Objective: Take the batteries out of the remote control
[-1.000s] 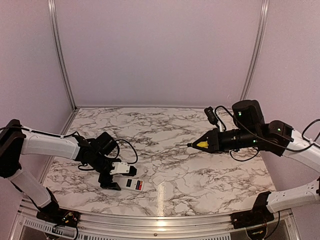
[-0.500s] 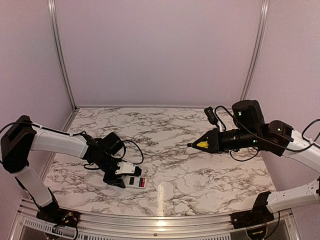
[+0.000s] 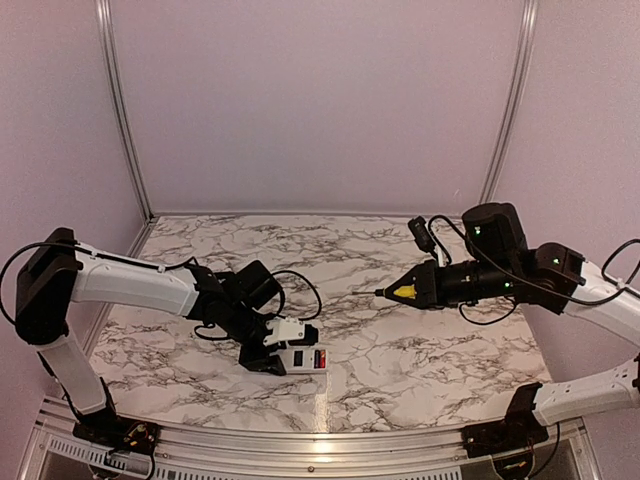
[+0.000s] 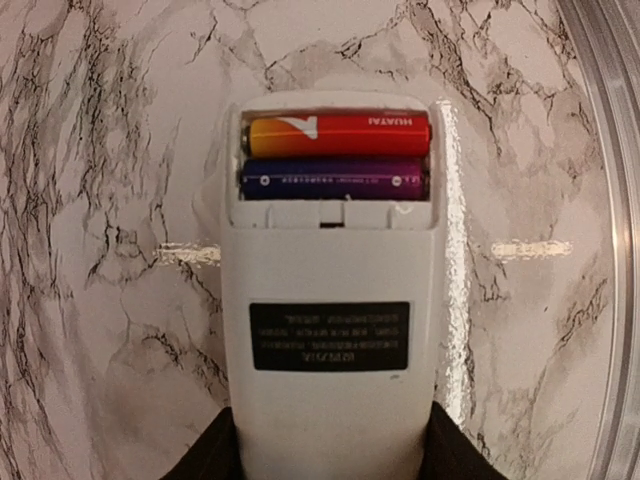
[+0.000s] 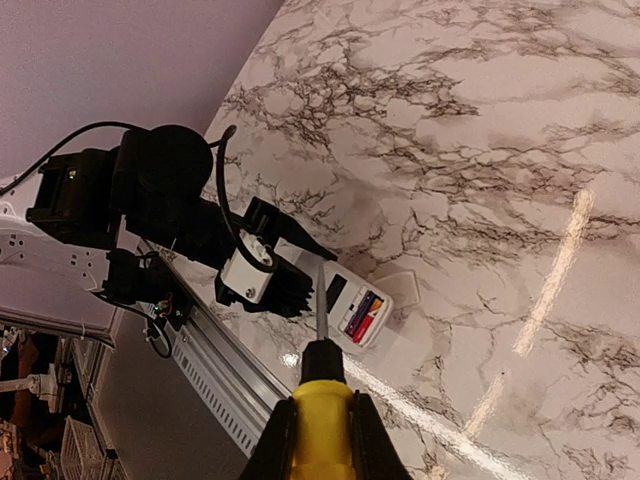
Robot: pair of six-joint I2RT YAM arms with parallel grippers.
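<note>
Batteries point(image 4: 335, 158) lie side by side in the open bay at the far end of the remote control point(image 4: 330, 330), which rests back-up on the surface point(image 3: 350, 250) near its front edge. Since a second ago my left hand point(image 3: 278, 350) has slid the remote rightward along that edge, closer to the middle; my right arm has barely shifted. My left hand is closed on the remote's near end, a dark finger on each long side. Both cells are thin glossy cylinders, one red with an orange end, the other dark purple-blue. The remote is a matt white plastic slab with a black printed label. Grey veins run through the polished white marble pattern. My right hand point(image 3: 428, 283) clamps the yellow handle of a screwdriver point(image 5: 322, 400), its thin metal blade pointing left, well apart from the remote.
</note>
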